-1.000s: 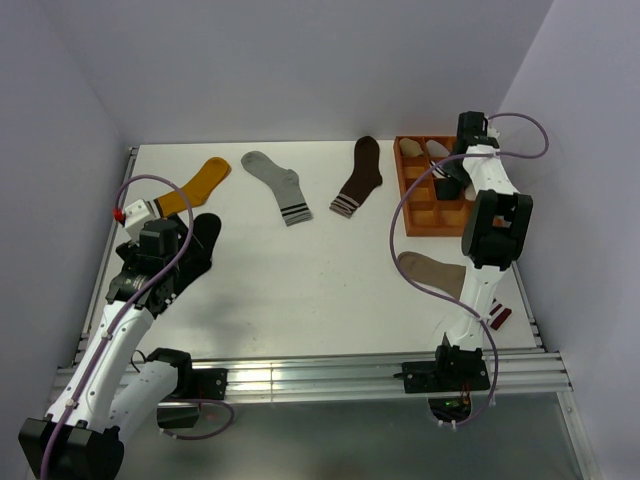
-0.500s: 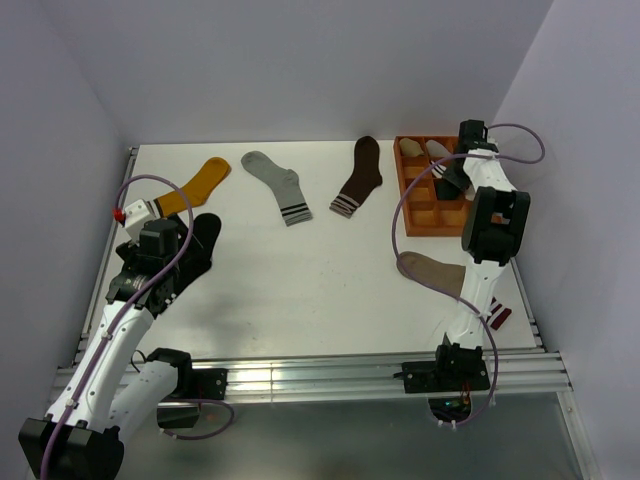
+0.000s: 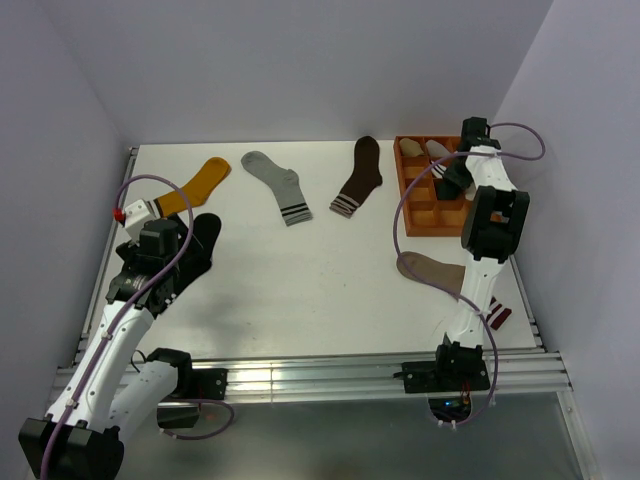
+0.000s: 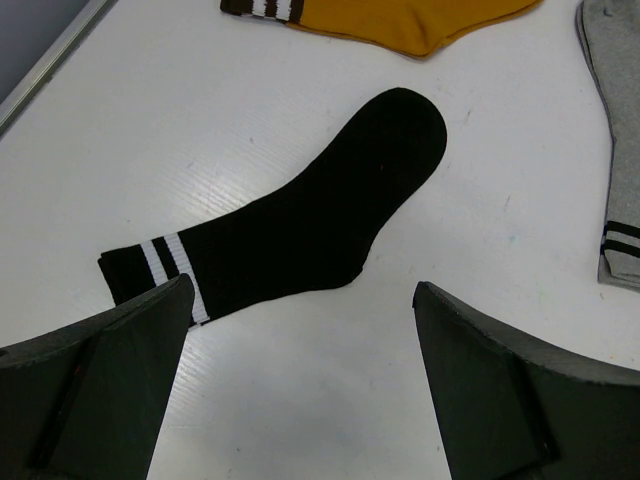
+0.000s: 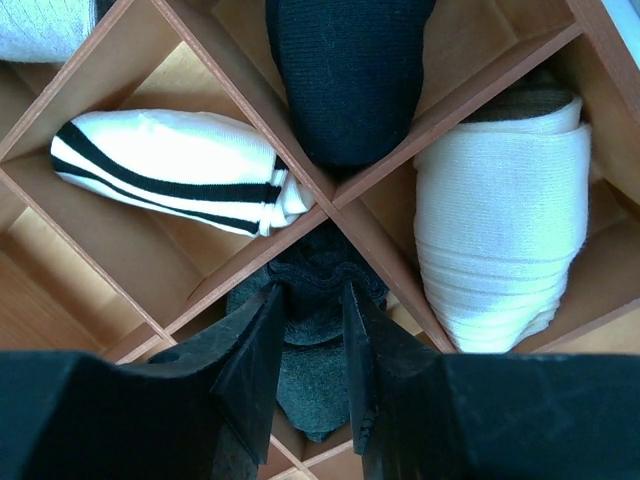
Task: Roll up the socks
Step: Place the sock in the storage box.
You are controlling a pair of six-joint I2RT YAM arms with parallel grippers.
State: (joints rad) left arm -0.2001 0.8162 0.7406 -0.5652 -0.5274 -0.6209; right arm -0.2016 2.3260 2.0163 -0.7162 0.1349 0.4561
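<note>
My right gripper [image 5: 312, 300] is shut on a rolled charcoal-black sock [image 5: 318, 395] and holds it down in a compartment of the wooden divider box [image 3: 425, 226]; in the top view the gripper [image 3: 452, 180] is over the box's far right part. The black sock with white cuff stripes [image 4: 300, 220] lies flat at the table's left [image 3: 203, 238]. My left gripper [image 4: 303, 292] hangs open and empty just above its cuff end [image 3: 165, 262]. The taupe sock with the maroon-and-white cuff [image 3: 432, 270] lies flat near the right arm's base.
A mustard sock [image 3: 200, 182], a light grey sock [image 3: 278, 186] and a dark brown sock [image 3: 360, 176] lie along the back. The box holds a white roll with black stripes [image 5: 170, 170], a white roll [image 5: 505, 230] and a black roll [image 5: 350, 70]. Walls stand close on both sides.
My right gripper has moved slightly down into the box. The left arm and the loose socks have not moved.
</note>
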